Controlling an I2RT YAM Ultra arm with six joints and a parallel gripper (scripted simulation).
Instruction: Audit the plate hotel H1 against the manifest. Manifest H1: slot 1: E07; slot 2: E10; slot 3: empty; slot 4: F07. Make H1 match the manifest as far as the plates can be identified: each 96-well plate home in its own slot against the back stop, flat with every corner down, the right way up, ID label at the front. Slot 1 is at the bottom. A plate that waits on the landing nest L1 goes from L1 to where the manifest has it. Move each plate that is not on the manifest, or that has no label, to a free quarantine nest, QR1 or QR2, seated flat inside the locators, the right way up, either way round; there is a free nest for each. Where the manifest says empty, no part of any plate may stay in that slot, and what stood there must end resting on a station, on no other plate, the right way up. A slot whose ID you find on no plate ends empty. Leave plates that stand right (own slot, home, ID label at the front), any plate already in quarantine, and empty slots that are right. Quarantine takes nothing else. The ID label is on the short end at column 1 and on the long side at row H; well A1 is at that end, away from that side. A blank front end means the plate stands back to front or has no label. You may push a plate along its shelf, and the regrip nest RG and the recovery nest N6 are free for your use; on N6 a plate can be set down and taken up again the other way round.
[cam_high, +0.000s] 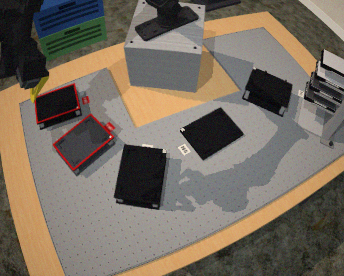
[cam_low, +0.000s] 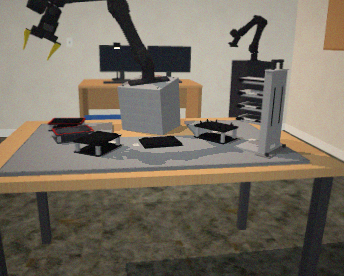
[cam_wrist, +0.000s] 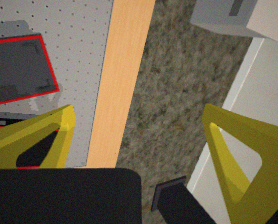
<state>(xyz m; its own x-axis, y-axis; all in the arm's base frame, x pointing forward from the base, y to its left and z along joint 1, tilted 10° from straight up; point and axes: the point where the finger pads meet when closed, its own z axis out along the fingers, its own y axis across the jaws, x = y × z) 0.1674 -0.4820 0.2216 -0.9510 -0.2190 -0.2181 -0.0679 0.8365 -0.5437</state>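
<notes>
High in the upper left of the exterior view, the gripper (cam_low: 39, 41) hangs well above the counter (cam_low: 150, 176), its yellow jaws spread wide and holding nothing. The wrist view looks down past them onto the counter's wooden edge and one red-rimmed quarantine nest (cam_wrist: 24, 67) (only part of it shows). The plate hotel (cam_high: 332, 131) stands at the right edge of the top view, far from the arm, with plates (cam_high: 327, 79) stacked in its slots; labels are too small to read.
</notes>
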